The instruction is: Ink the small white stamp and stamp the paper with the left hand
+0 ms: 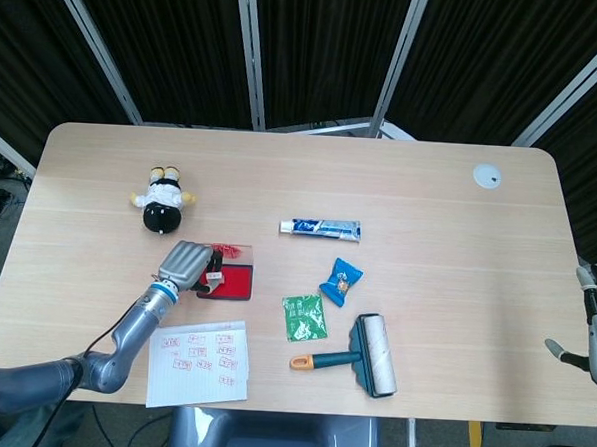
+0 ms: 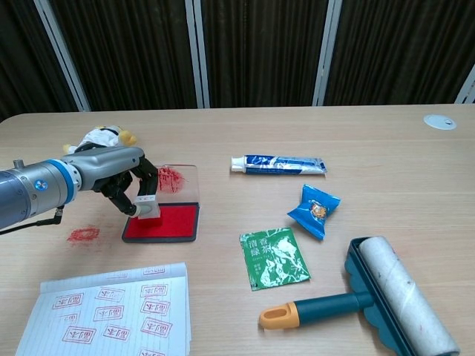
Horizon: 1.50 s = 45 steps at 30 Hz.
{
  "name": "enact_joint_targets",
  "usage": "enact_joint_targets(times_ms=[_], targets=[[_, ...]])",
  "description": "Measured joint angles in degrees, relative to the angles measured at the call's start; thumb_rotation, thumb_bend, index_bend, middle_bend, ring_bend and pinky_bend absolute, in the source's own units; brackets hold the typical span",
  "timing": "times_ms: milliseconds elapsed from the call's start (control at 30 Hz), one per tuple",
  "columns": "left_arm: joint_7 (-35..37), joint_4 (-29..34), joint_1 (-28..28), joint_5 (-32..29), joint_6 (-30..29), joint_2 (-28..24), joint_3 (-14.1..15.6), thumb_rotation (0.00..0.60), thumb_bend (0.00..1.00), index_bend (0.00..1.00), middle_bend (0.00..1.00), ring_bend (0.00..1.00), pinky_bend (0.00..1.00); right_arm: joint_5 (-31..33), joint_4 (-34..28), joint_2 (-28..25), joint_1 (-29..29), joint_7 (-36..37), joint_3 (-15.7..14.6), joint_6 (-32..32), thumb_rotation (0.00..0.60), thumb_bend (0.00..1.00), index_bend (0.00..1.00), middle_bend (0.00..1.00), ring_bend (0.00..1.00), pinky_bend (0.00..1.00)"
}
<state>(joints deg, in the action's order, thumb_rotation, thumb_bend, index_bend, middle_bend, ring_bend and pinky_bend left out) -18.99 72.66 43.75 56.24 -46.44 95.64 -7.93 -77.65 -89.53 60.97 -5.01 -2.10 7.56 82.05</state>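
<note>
The long pale wooden table (image 2: pixel 223 133) carries everything, and a red ink smear (image 2: pixel 83 234) already marks it just left of the pad; a careless carry of the inked stamp could add another. The sheet of white lined paper (image 2: pixel 111 311), already covered with red rectangular imprints, lies at the near edge, in front of the pad, so little bare space is left and a new print may land on an old one if the stamp is lowered without aim. The silver-and-black left hand (image 2: pixel 122 174) is held over the pad, its fingers (image 2: pixel 137 194) closed round the small white block stamp (image 2: pixel 146 207), which is pressed onto the pad's far-left part. The grip looks shallow; the stamp could twist or slip when lifted. The square red ink pad (image 2: pixel 167 222) has its clear lid (image 2: pixel 177 182) standing open behind it, and may be dragged or lifted if the stamp sticks. The right hand (image 1: pixel 595 339) is seen only at the table's far right edge, and it is open.
</note>
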Motion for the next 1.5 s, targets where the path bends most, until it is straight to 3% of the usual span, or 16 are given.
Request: enact_joint_targets(times_ms=[467, 667, 933, 1200, 1500], targets=[[0.2, 1.7, 0.1, 0.2, -0.8, -1.0, -0.4, 0.600, 0.33, 0.58, 0.55, 0.77, 0.83, 0.0, 0.0, 0.1, -0.1, 0.0, -0.1, -0.2, 0.600, 0.00, 0.00, 0.00, 0.00, 0.00], [0.5, 8.2, -0.4, 2.2, -2.6, -5.0, -0.7, 0.600, 0.33, 0.59, 0.56, 0.77, 0.83, -0.3, -0.3, 0.0, 0.0, -0.2, -0.2, 0.1, 0.600, 0.00, 0.00, 0.00, 0.00, 0.00], [1.2, 21.1, -2.5, 7.5, -6.1, -14.4, 0.3, 0.600, 0.33, 0.60, 0.57, 0.77, 0.83, -1.0, -0.8, -0.2, 0.2, -0.3, -0.4, 0.7, 0.600, 0.00, 0.00, 0.00, 0.00, 0.00], [4.1, 26.3, -6.7, 19.5, -9.0, -19.8, 7.5, 0.600, 0.33, 0.60, 0.57, 0.77, 0.83, -1.9, -1.3, -0.5, 0.6, -0.1, -0.7, 1.5, 0.600, 0.00, 0.00, 0.00, 0.00, 0.00], [5.3, 27.2, -12.1, 34.3, -14.0, -21.6, 17.2, 0.600, 0.33, 0.60, 0.57, 0.77, 0.83, -3.1, -2.0, -1.0, 1.1, 0.4, -1.0, 2.8, 0.600, 0.00, 0.00, 0.00, 0.00, 0.00]])
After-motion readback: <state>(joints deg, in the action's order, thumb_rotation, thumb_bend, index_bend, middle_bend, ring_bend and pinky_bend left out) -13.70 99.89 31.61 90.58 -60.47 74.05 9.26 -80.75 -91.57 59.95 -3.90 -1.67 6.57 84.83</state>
